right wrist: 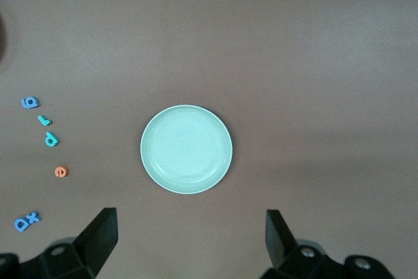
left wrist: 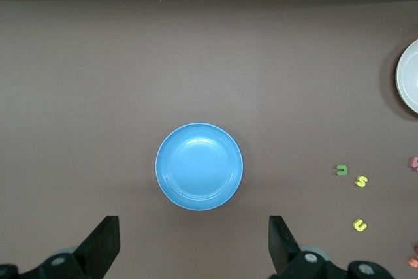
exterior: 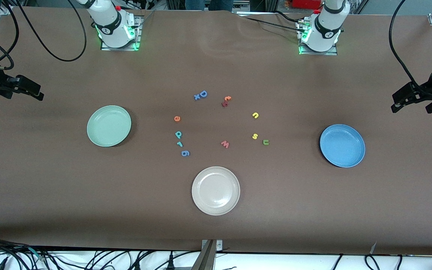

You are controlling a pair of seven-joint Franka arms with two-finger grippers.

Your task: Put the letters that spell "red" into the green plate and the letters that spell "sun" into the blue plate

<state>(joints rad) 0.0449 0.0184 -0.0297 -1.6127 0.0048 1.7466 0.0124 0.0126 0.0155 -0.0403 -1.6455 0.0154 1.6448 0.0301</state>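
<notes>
The pale green plate [exterior: 109,125] [right wrist: 186,149] lies toward the right arm's end, the blue plate [exterior: 342,145] [left wrist: 199,166] toward the left arm's end; both hold nothing. Between them lie the orange e [exterior: 177,119] [right wrist: 61,172], teal d [exterior: 179,134] [right wrist: 52,139] and teal r [exterior: 179,144] [right wrist: 44,121] in a loose column. The yellow n [exterior: 255,115] [left wrist: 359,225], yellow s [exterior: 255,136] [left wrist: 361,181] and green u [exterior: 265,142] [left wrist: 341,170] sit closer to the blue plate. My left gripper [exterior: 411,108] [left wrist: 194,240] and right gripper [exterior: 38,93] [right wrist: 189,236] hang open at the table's ends, holding nothing.
A beige-white plate [exterior: 215,190] lies nearest the front camera, mid-table. Other letters are scattered among the task's own: a blue g [exterior: 185,153], a red w [exterior: 225,144], a blue D [exterior: 203,94] with a small x, an orange t [exterior: 227,98].
</notes>
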